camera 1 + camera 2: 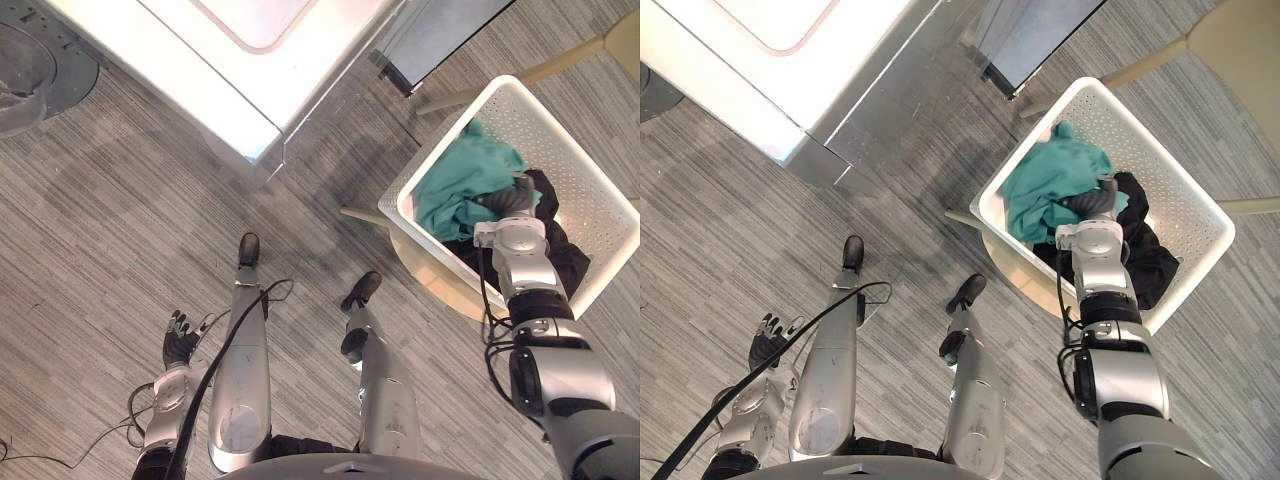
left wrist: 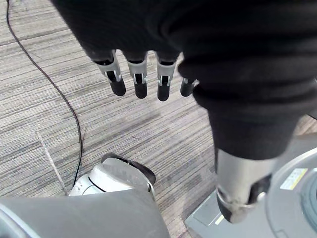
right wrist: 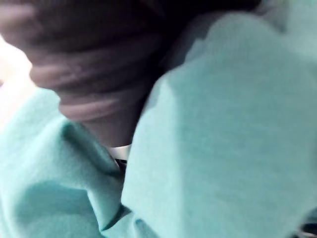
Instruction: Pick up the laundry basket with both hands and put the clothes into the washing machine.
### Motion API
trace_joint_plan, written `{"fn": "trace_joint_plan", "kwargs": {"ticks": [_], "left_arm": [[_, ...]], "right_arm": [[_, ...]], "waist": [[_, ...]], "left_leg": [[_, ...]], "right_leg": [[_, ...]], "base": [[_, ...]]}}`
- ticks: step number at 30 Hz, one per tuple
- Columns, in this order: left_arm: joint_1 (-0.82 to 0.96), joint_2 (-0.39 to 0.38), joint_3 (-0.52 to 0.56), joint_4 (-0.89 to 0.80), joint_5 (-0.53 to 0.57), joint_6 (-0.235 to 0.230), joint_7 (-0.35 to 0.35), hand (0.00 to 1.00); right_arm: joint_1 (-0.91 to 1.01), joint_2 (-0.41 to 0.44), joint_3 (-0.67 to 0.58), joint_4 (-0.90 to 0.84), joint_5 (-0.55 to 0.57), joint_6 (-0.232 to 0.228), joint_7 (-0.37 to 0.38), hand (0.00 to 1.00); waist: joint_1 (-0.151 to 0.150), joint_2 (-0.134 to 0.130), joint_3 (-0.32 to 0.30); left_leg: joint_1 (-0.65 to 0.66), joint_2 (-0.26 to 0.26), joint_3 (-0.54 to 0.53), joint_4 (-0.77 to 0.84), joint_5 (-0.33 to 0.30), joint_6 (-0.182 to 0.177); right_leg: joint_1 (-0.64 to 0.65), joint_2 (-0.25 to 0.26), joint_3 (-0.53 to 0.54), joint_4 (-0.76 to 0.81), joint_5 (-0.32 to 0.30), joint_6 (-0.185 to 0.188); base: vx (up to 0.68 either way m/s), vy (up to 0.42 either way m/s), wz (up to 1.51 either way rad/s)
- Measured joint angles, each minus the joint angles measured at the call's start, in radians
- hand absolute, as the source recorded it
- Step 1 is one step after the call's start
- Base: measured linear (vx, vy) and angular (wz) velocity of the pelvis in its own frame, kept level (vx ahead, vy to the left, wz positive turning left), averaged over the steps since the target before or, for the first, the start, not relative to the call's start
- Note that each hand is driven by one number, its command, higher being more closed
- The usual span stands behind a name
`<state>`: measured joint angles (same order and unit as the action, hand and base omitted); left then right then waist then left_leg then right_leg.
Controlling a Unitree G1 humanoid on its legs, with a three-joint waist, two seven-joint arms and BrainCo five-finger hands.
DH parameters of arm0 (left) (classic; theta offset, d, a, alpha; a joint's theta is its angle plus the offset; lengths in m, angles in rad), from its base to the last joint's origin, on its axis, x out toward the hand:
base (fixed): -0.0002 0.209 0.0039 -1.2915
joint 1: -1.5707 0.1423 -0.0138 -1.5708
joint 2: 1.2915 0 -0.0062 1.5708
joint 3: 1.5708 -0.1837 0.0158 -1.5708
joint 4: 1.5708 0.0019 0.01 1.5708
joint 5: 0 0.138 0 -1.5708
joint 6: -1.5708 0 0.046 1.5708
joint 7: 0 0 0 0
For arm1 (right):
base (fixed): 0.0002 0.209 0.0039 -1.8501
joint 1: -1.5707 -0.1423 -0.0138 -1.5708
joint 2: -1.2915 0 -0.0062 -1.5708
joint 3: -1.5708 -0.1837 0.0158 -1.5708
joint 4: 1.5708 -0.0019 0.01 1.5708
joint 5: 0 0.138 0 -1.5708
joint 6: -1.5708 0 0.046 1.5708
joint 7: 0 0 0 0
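A white perforated laundry basket [image 1: 405, 215] rests on a pale wooden stool [image 1: 440, 282] at my right. In it lie a teal cloth [image 1: 455, 185] and a black cloth [image 1: 570, 262]. My right hand [image 1: 508, 200] reaches down into the basket, its dark cover at the edge of the teal cloth [image 3: 223, 124], which wraps over the hand and hides its fingers. Low at my left side, far from the basket, my left hand [image 1: 180, 342] hangs with straight fingers [image 2: 141, 74] over the striped grey floor, holding nothing.
The washing machine [image 1: 230, 70], white and silver, stands ahead at the upper left, with a dark panel [image 1: 440, 35] beside it near the basket. The machine's grey round door stands open at the far left. Striped carpet lies between machine and stool.
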<state>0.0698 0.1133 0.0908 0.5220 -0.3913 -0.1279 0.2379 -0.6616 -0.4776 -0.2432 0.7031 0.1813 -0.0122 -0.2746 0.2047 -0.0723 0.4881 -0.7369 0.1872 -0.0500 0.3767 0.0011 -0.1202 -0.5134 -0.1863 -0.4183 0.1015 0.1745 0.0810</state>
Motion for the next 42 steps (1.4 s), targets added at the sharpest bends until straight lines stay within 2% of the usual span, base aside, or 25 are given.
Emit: {"fn": "trace_joint_plan", "kwargs": {"ticks": [3, 4, 5, 7, 11, 14, 17, 19, 21, 23, 25, 27, 28, 31, 33, 35, 37, 38, 40, 41, 42], "left_arm": [[-0.001, -0.017, 0.028, -0.001, 0.000, 0.002, 0.006, 0.00], [-0.002, -0.020, 0.031, -0.002, 0.001, 0.007, 0.016, 0.00], [-0.002, -0.021, 0.035, -0.001, 0.001, 0.009, 0.018, 0.00], [-0.002, -0.033, 0.049, -0.002, 0.002, 0.012, 0.019, 0.00], [-0.002, -0.038, 0.066, 0.009, 0.002, 0.020, 0.019, 0.00], [-0.003, -0.044, 0.079, 0.053, 0.004, 0.029, 0.017, 0.00], [-0.005, -0.049, 0.129, 0.130, 0.005, 0.047, 0.011, 0.00], [0.000, -0.058, 0.171, 0.189, 0.015, 0.065, -0.002, 0.00], [0.011, -0.065, 0.245, 0.242, 0.035, 0.085, -0.013, 0.00], [0.040, -0.063, 0.368, 0.256, 0.053, 0.093, -0.023, 0.00], [0.047, -0.054, 0.449, 0.256, 0.067, 0.096, -0.024, 0.00], [0.054, -0.023, 0.579, 0.246, 0.070, 0.097, -0.023, 0.00], [0.054, -0.013, 0.608, 0.240, 0.069, 0.097, -0.022, 0.00], [0.053, 0.030, 0.719, 0.125, 0.054, 0.098, 0.000, 0.00], [0.049, 0.043, 0.760, -0.050, 0.041, 0.096, 0.030, 0.00], [0.035, 0.069, 0.789, -0.293, 0.105, 0.068, 0.103, 0.00], [0.005, 0.100, 0.797, -0.452, 0.166, 0.038, 0.162, 0.00], [-0.005, 0.102, 0.798, -0.489, 0.187, 0.037, 0.179, 0.00], [-0.041, 0.096, 0.775, -0.654, 0.318, 0.037, 0.258, 0.00], [-0.045, 0.095, 0.768, -0.676, 0.333, 0.038, 0.266, 0.00], [-0.048, 0.087, 0.733, -0.757, 0.402, 0.039, 0.297, 0.00]], "right_arm": [[0.038, 0.073, -0.116, -0.104, 0.211, -0.044, -0.044, 1.00], [0.062, 0.103, -0.139, -0.173, 0.311, -0.080, -0.069, 1.00], [0.072, 0.119, -0.150, -0.208, 0.348, -0.095, -0.079, 1.00], [0.100, 0.155, -0.175, -0.329, 0.464, -0.157, -0.107, 1.00], [0.126, 0.197, -0.194, -0.497, 0.564, -0.212, -0.124, 1.00], [0.156, 0.238, -0.190, -0.596, 0.598, -0.233, -0.118, 1.00], [0.225, 0.272, -0.190, -0.700, 0.607, -0.245, -0.106, 1.00], [0.292, 0.297, -0.190, -0.760, 0.609, -0.250, -0.096, 1.00], [0.374, 0.332, -0.190, -0.801, 0.620, -0.258, -0.073, 1.00], [0.449, 0.363, -0.190, -0.813, 0.637, -0.268, -0.049, 1.00], [0.488, 0.364, -0.191, -0.813, 0.638, -0.268, -0.030, 1.00], [0.539, 0.368, -0.192, -0.813, 0.638, -0.268, -0.013, 1.00], [0.545, 0.369, -0.192, -0.813, 0.638, -0.268, -0.007, 1.00], [0.564, 0.370, -0.204, -0.802, 0.638, -0.269, 0.013, 1.00], [0.573, 0.373, -0.216, -0.792, 0.638, -0.269, 0.013, 1.00], [0.573, 0.388, -0.238, -0.790, 0.637, -0.271, 0.016, 1.00], [0.572, 0.392, -0.235, -0.777, 0.636, -0.274, 0.017, 1.00], [0.572, 0.392, -0.233, -0.770, 0.636, -0.274, 0.018, 1.00], [0.573, 0.398, -0.214, -0.762, 0.635, -0.268, 0.027, 1.00], [0.573, 0.399, -0.208, -0.761, 0.634, -0.268, 0.028, 1.00], [0.573, 0.405, -0.189, -0.761, 0.634, -0.265, 0.033, 1.00]], "waist": [[-0.011, -0.001, 0.000], [-0.015, -0.001, 0.000], [-0.019, -0.001, 0.000], [-0.026, -0.004, -0.002], [-0.033, -0.006, -0.003], [-0.042, -0.006, -0.004], [-0.049, -0.005, -0.014], [-0.056, -0.007, -0.047], [-0.060, -0.009, -0.106], [-0.068, -0.010, -0.188], [-0.073, -0.006, -0.226], [-0.074, -0.003, -0.307], [-0.076, 0.001, -0.319], [-0.076, 0.015, -0.379], [-0.074, 0.023, -0.419], [-0.069, 0.031, -0.455], [-0.070, 0.043, -0.467], [-0.070, 0.047, -0.471], [-0.075, 0.067, -0.486], [-0.076, 0.068, -0.486], [-0.076, 0.074, -0.487]], "left_leg": [[0.029, 0.003, 0.007, -0.015, 0.008, -0.004], [0.041, 0.005, 0.010, -0.020, 0.008, -0.004], [0.049, 0.006, 0.012, -0.026, 0.008, -0.004], [0.070, 0.011, 0.031, -0.041, 0.008, -0.001], [0.107, 0.015, 0.051, -0.043, 0.010, -0.004], [0.162, 0.015, 0.070, -0.042, 0.008, -0.007], [0.222, 0.006, 0.080, -0.030, -0.021, -0.006], [0.250, -0.003, 0.081, -0.029, -0.037, -0.006], [0.288, -0.006, 0.093, -0.029, -0.050, -0.006], [0.343, -0.017, 0.107, -0.051, -0.055, -0.002], [0.388, -0.026, 0.109, -0.075, -0.052, -0.008], [0.442, -0.034, 0.115, -0.118, -0.049, -0.010], [0.461, -0.035, 0.115, -0.126, -0.047, -0.011], [0.536, -0.037, 0.123, -0.183, -0.040, -0.015], [0.567, -0.036, 0.120, -0.216, -0.031, -0.018], [0.605, -0.037, 0.119, -0.242, -0.027, -0.019], [0.638, -0.039, 0.122, -0.254, -0.027, -0.018], [0.648, -0.040, 0.126, -0.260, -0.027, -0.019], [0.659, -0.039, 0.134, -0.262, -0.027, -0.018], [0.663, -0.039, 0.135, -0.264, -0.027, -0.018], [0.684, -0.037, 0.148, -0.275, -0.027, -0.018]], "right_leg": [[0.013, -0.004, 0.000, 0.018, -0.009, 0.008], [0.018, -0.006, 0.002, 0.030, -0.017, 0.009], [0.022, -0.006, 0.002, 0.032, -0.019, 0.010], [0.024, -0.015, 0.002, 0.052, -0.033, 0.011], [0.030, -0.027, 0.015, 0.100, -0.061, 0.014], [0.067, -0.042, 0.019, 0.129, -0.082, 0.020], [0.110, -0.073, 0.018, 0.188, -0.128, 0.029], [0.134, -0.090, 0.011, 0.214, -0.153, 0.037], [0.168, -0.103, 0.004, 0.231, -0.178, 0.045], [0.216, -0.116, -0.001, 0.232, -0.201, 0.055], [0.252, -0.125, -0.005, 0.231, -0.212, 0.062], [0.296, -0.124, -0.010, 0.203, -0.216, 0.067], [0.313, -0.122, -0.013, 0.192, -0.215, 0.069], [0.384, -0.109, -0.020, 0.135, -0.208, 0.076], [0.426, -0.095, -0.032, 0.086, -0.191, 0.080], [0.473, -0.080, -0.035, 0.029, -0.171, 0.082], [0.514, -0.073, -0.033, -0.006, -0.160, 0.083], [0.520, -0.071, -0.032, -0.015, -0.156, 0.084], [0.542, -0.062, -0.026, -0.054, -0.136, 0.084], [0.545, -0.061, -0.023, -0.058, -0.134, 0.084], [0.553, -0.056, -0.008, -0.070, -0.127, 0.084]], "base": [[0.01, -0.004, 0.00], [0.00, 0.000, 0.00], [0.00, 0.000, 0.00], [0.00, 0.000, 0.00], [0.02, -0.004, -0.02], [0.06, -0.004, 0.03], [0.03, -0.004, 0.11], [0.07, 0.003, 0.19], [0.11, -0.004, 0.15], [0.14, -0.004, 0.11], [0.11, -0.001, 0.10], [0.13, -0.009, 0.03], [0.13, -0.016, -0.02], [0.11, -0.028, -0.01], [0.10, -0.031, 0.04], [0.10, -0.019, -0.03], [0.07, -0.009, -0.04], [0.04, -0.004, -0.10], [0.01, -0.003, -0.12], [0.00, -0.005, -0.20], [-0.01, -0.005, -0.24]]}}
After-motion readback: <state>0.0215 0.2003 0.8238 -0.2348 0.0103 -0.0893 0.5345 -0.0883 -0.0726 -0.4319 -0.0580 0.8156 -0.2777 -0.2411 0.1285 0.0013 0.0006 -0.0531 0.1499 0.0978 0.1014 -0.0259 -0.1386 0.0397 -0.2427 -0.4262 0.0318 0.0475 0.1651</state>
